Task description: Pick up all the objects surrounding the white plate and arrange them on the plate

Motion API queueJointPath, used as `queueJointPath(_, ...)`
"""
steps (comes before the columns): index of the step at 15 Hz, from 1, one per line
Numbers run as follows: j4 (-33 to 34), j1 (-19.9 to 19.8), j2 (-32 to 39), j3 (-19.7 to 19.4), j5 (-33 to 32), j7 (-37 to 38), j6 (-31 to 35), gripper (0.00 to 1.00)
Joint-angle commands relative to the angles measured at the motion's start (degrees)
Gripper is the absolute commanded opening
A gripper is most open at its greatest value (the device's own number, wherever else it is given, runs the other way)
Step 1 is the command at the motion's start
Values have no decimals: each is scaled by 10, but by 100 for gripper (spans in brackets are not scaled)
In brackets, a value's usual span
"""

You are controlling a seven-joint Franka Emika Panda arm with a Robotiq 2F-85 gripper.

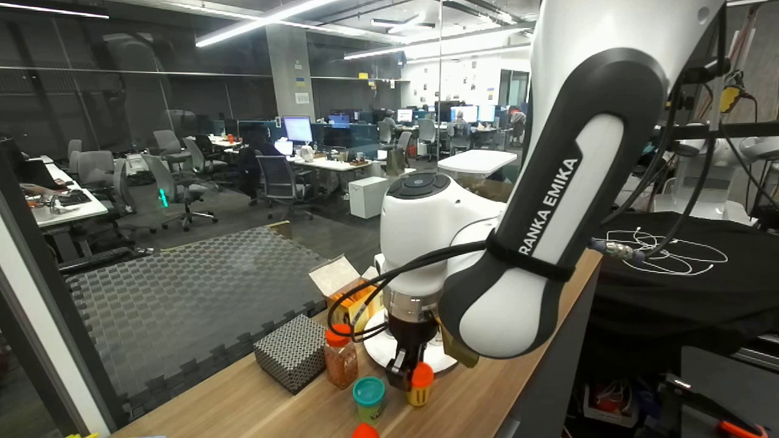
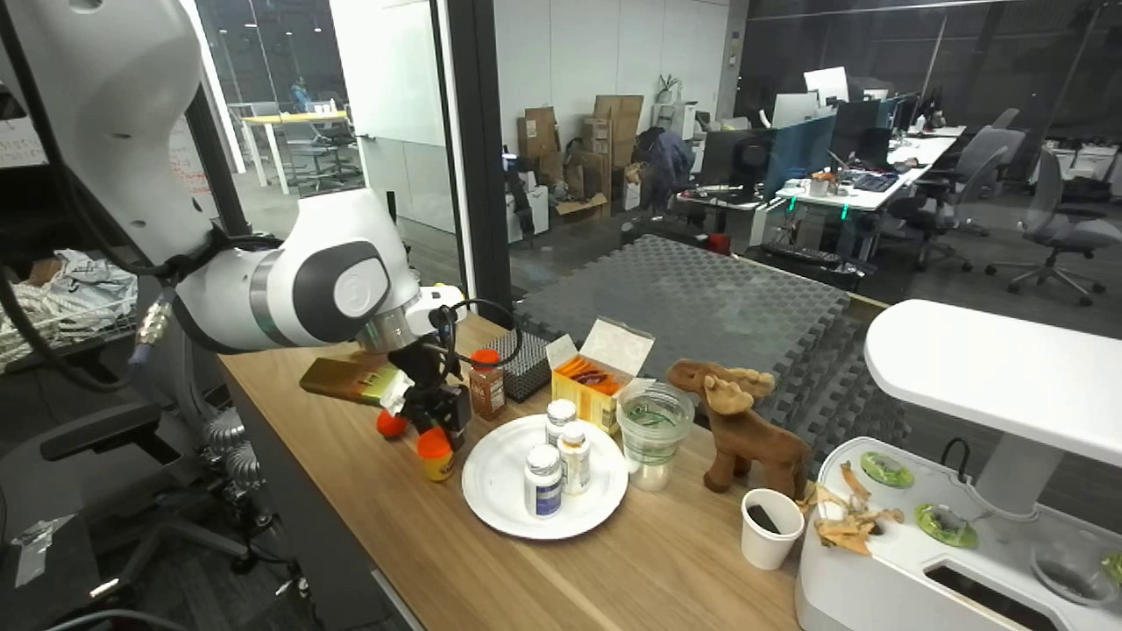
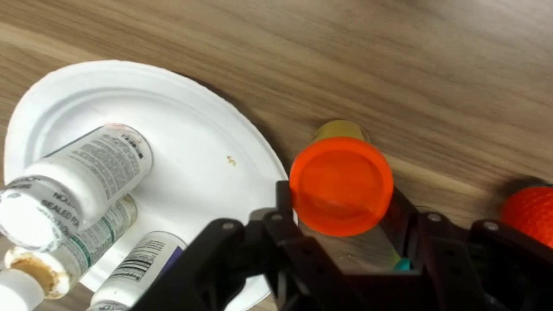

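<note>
Beside the white plate (image 3: 207, 172), the orange-lidded yellow tub (image 3: 341, 183) is clamped by the gripper (image 3: 339, 196), seemingly for pickup; a plateward lift seems needed next.

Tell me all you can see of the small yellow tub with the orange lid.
The small yellow tub is short and round, plastic by its look, with dark print too small to read. An orange lid with a raised rim covers it, hiding the inside. It looks upright, beside the white plate but apart from it. The jaws stand on both sides, apparently gripping it; whether its base rests on the wooden table is unclear.
</note>
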Motion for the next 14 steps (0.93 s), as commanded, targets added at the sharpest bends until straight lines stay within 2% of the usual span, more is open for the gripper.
queueJointPath(1, 7, -33, -39, 24, 4, -7, -58, 28)
queueJointPath(5, 24, -49, -53, 14, -15, 16, -90, 27)
queueJointPath(9, 30, -76, -39, 21, -14, 17, -66, 27)
queueJointPath(14, 30, -67, -12, 3, -37, 38, -43, 27)
